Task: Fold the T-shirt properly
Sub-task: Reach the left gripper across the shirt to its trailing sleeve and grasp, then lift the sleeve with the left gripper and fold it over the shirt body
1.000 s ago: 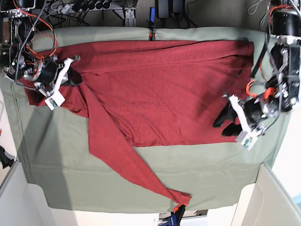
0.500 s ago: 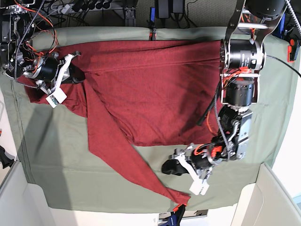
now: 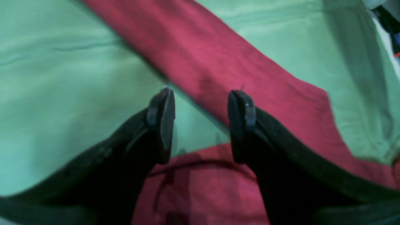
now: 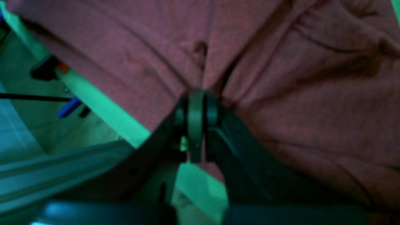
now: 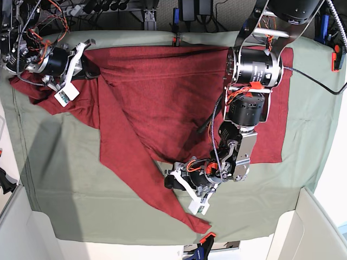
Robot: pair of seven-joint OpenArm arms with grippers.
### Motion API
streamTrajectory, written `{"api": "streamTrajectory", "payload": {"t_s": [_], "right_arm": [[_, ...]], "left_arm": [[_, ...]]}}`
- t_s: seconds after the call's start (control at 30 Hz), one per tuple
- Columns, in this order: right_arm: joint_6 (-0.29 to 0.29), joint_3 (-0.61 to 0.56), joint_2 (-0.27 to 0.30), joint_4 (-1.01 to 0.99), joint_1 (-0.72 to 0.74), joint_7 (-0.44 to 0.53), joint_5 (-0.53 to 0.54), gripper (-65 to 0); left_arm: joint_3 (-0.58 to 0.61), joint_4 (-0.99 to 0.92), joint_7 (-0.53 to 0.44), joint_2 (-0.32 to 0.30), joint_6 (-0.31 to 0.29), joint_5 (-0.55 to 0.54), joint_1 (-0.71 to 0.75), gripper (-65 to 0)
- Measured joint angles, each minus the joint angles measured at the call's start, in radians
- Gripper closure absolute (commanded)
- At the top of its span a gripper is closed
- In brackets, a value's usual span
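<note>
Your right gripper point(image 4: 196, 125) at ten o'clock is clamped on the T-shirt point(image 5: 173, 92); your left gripper point(image 3: 200, 125) at six o'clock is spread apart over the sleeve point(image 3: 218, 68).

One overhead view, two close wrist views

The base view looks straight down on the whole table cloth point(image 5: 65, 162). Each wrist view looks along its gripper, very near the T-shirt point(image 5: 162, 92), which all three share.
</note>
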Motion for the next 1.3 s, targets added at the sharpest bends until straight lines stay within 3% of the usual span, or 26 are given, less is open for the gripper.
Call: {"api": "streamTrajectory", "payload": {"t_s": [0.17,0.4,0.53,0.6,0.87,0.97,1.3], "right_arm": [[0.005,0.0,0.0,0.044,-0.03,-0.003,0.018,0.0],[0.004,0.0,-0.001,0.047,-0.036,-0.022,0.014,0.0],[0.004,0.0,-0.001,0.054,-0.036,-0.022,0.014,-26.2],[0.004,0.0,0.0,0.065,-0.038,-0.021,0.014,-30.4],[0.004,0.001,-0.001,0.09,-0.035,-0.013,0.014,-30.4],[0.004,0.009,0.0,0.092,-0.035,-0.014,0.014,-30.4],[0.003,0.052,-0.001,0.124,-0.038,-0.014,0.014,-30.4]], "left_arm": [[-0.001,-0.027,0.001,0.004,0.021,0.009,0.007,-30.3],[-0.001,-0.027,-0.001,0.06,0.021,0.029,0.017,-30.3],[-0.001,-0.028,-0.013,0.083,0.046,0.085,0.027,-30.3],[-0.001,-0.028,-0.02,0.084,0.082,0.114,0.026,-30.3],[-0.001,-0.028,-0.027,0.081,0.1,0.147,0.031,-30.3],[-0.002,-0.028,-0.05,0.09,0.14,0.165,0.039,-30.3],[-0.003,-0.028,-0.075,0.128,0.149,0.19,0.053,-30.3]]}}
